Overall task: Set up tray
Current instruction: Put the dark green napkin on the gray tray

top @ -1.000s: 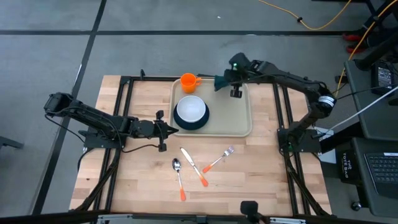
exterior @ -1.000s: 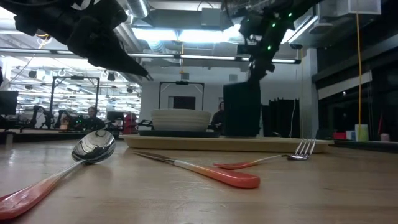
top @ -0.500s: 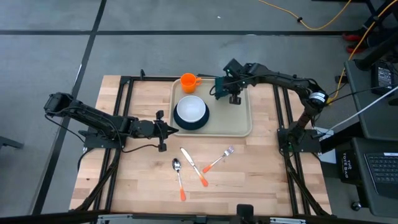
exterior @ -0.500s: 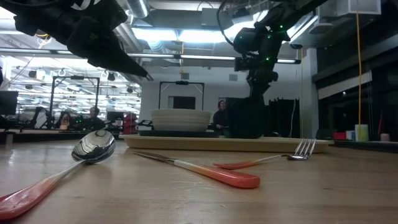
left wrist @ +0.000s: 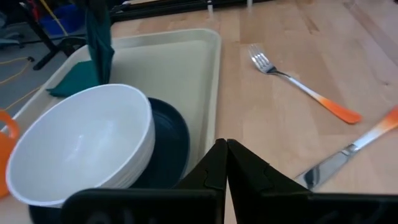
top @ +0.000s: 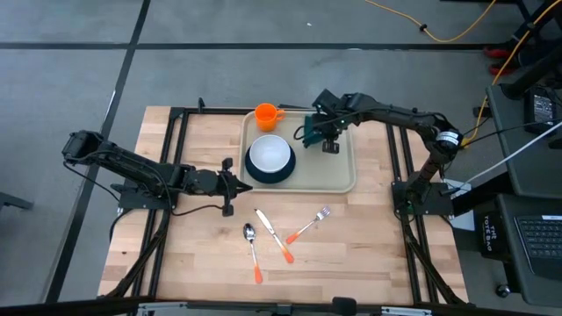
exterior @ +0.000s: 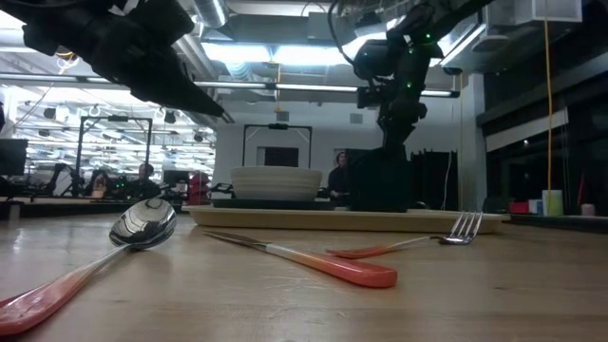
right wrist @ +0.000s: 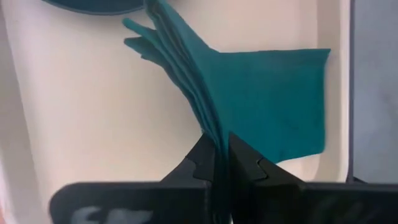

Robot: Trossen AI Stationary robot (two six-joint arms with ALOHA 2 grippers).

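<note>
Right fingers point(right wrist: 216, 163) pinch the napkin point(right wrist: 261, 99) above the tray point(top: 338, 167). Left fingers point(top: 244, 183) closed, empty, just beside tray's near-left rim.

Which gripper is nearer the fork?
Left. The left gripper sits at the tray's near-left edge, across from the fork; the right gripper holds the napkin over the tray's far side.

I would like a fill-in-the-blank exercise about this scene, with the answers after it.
1. The white bowl sits on a dark ____, which is on the tray.
2. The right gripper holds a green ____.
3. The cup on the tray is ____ in colour.
4. On the wood, the knife lies between the spoon and the ____.

Answers: plate; napkin; orange; fork
</note>
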